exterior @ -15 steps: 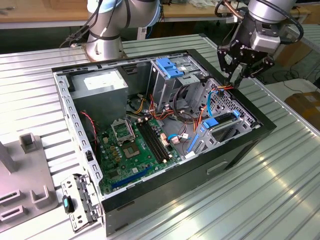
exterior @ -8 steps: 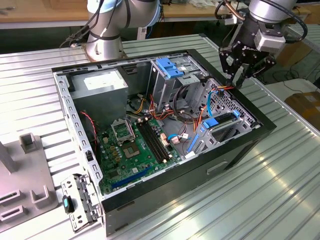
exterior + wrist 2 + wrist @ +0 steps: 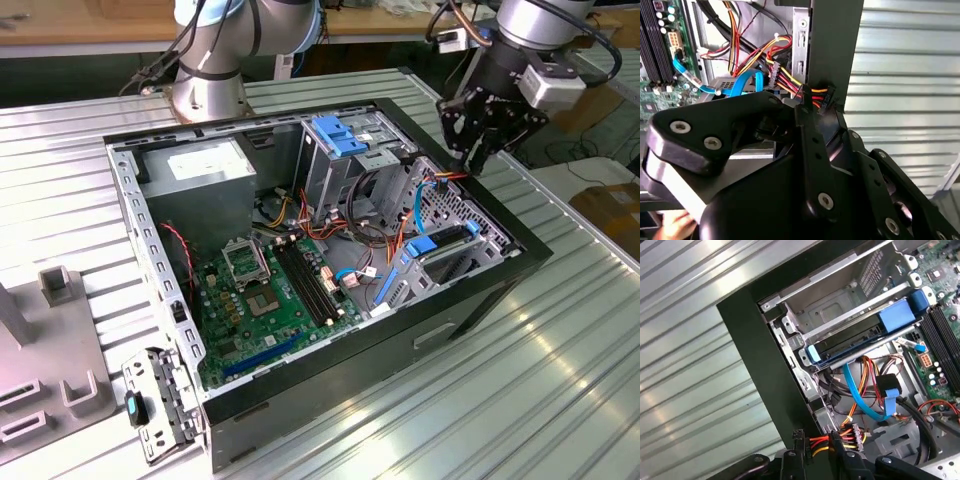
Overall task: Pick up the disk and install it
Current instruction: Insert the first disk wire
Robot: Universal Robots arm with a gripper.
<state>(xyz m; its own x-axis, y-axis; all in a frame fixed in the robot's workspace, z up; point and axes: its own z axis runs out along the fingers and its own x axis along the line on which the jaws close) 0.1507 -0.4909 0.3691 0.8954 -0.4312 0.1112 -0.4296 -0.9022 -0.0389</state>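
The disk, a dark slab in a bright blue carrier, lies inside the metal drive cage of the open computer case. In the exterior view the disk sits at the case's right side. My gripper hangs over the case's far right corner, apart from the disk. In both wrist views its fingers are part open at a black power connector with red, yellow and orange wires. My gripper does not yet hold that connector, right at the case's dark wall.
A lighter blue bracket stands on the far drive cage. Blue data cables and bundled wires run below the disk. The motherboard lies on the case floor. A second robot base stands behind the case. Grey fixtures sit at the exterior view's left.
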